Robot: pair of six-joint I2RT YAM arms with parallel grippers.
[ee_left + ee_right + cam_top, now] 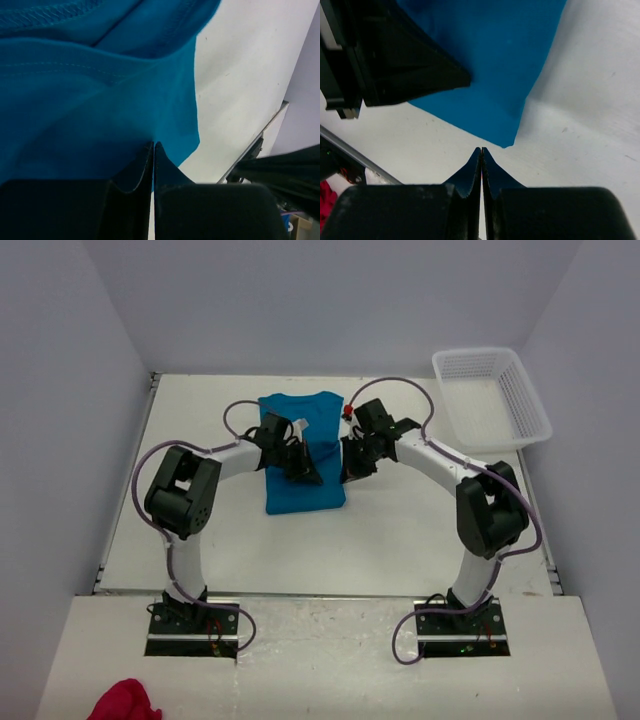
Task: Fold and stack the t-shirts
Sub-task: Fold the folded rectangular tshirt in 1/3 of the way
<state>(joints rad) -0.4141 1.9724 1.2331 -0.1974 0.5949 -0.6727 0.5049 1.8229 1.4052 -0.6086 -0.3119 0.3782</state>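
Observation:
A teal-blue t-shirt (305, 497) lies folded into a narrow rectangle on the white table, in the middle between both arms. My left gripper (305, 475) hangs over the shirt's lower right part. In the left wrist view its jaws (153, 144) are shut, their tips over the blue fabric (90, 100) near its right edge, and no cloth shows between them. My right gripper (350, 468) is just right of the shirt. It is shut (481, 149), its tips over bare table a little short of the shirt's corner (507, 142).
A white mesh basket (490, 395) stands at the back right of the table. A red cloth (125, 702) lies on the near ledge, left of the left arm's base. The two wrists are close together over the shirt's right edge.

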